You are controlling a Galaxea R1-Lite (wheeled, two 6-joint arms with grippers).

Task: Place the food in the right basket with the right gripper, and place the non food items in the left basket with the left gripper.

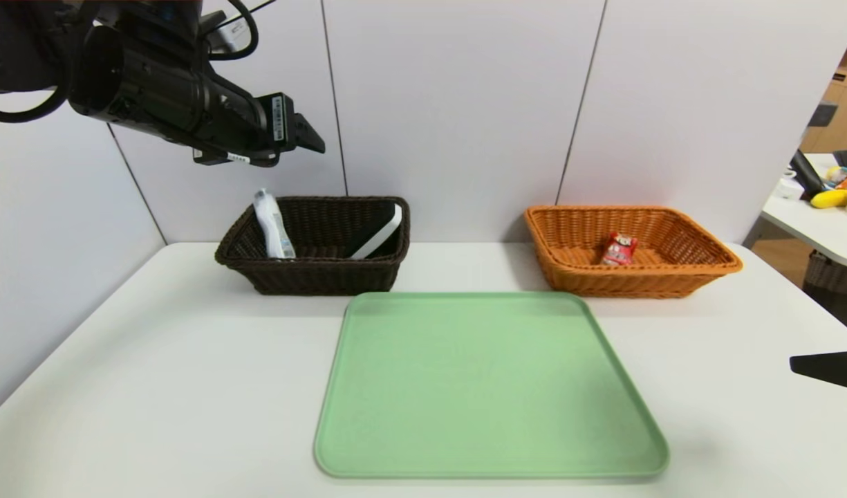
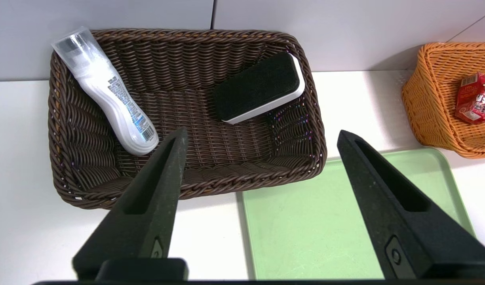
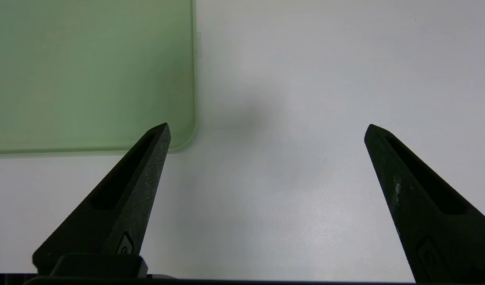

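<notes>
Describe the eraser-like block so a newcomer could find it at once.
Start at the dark brown basket, left of the orange basket behind the green tray. Two things lie in it; the block leans at the side nearer the orange one. Unlike the white bottle, it is flat, black-faced, white-backed.

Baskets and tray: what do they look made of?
Both the brown basket and orange basket show woven strands, likely wicker or plastic rattan; a slight sheen leaves that open. The green tray looks like moulded plastic: smooth, matte, one colour, with a rounded raised rim.
</notes>
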